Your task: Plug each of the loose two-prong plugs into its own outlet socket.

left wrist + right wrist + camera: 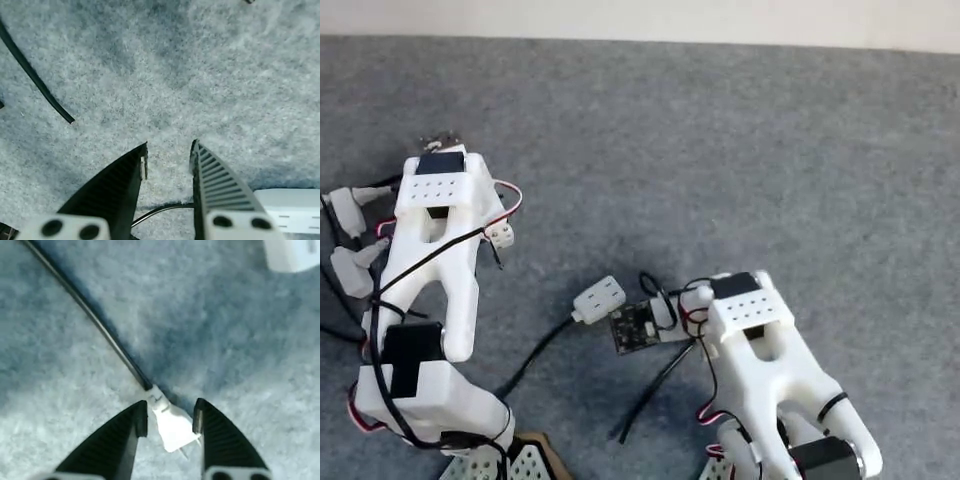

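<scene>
Left tool (169,145) open, right tool (171,405) open at 1 white plug (172,427), 1 socket (292,255) near

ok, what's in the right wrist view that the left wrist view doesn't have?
Right wrist only: a white two-prong plug at the right gripper, its black cable running away across the grey carpet. The plug isn't gripped.
Left wrist only: the left gripper open over bare carpet, and a loose black cable end lying apart from it.
Both: grey carpet and a white block at the frame edge. I can't tell if it's the same block.
</scene>
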Controlling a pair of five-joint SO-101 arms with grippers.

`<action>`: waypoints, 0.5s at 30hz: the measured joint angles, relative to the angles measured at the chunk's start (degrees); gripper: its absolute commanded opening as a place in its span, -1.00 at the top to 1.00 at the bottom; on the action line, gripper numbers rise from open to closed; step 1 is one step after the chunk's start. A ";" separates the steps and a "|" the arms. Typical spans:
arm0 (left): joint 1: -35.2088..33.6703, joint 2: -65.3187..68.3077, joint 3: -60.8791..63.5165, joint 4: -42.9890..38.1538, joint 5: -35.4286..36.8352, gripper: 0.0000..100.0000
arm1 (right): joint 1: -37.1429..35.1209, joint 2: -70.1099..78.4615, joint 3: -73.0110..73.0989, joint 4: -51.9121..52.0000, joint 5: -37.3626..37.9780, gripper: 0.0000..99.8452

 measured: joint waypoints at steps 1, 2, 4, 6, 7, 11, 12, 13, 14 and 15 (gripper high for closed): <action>0.00 0.00 0.00 0.00 0.00 0.71 | 0.00 0.00 0.97 -1.05 0.26 0.68; 0.00 0.00 0.00 0.00 0.00 0.71 | 0.00 0.00 2.02 -2.02 0.79 0.68; 0.00 0.00 0.00 0.00 0.00 0.71 | 0.00 0.00 4.31 -3.16 2.81 0.68; 0.00 0.00 0.00 0.00 0.00 0.71 | 0.00 -0.09 5.54 -3.87 3.87 0.68; 0.00 0.00 0.00 0.00 0.00 0.71 | 0.00 -0.18 5.71 -4.13 4.13 0.68; 0.00 0.00 0.00 0.00 0.00 0.71 | 0.00 -0.18 5.80 -4.22 4.40 0.81; 0.00 0.00 0.00 0.00 0.00 0.71 | 0.00 -0.18 5.80 -4.31 4.40 0.91; 0.00 0.00 0.00 0.00 0.00 0.71 | 0.00 -0.18 5.80 -4.40 4.40 1.00; 0.00 0.00 0.00 0.00 0.00 0.71 | 0.00 -0.18 5.63 -4.48 4.40 0.99; 0.00 0.00 0.00 0.00 0.00 0.71 | 0.00 -0.18 5.54 -4.48 4.40 0.97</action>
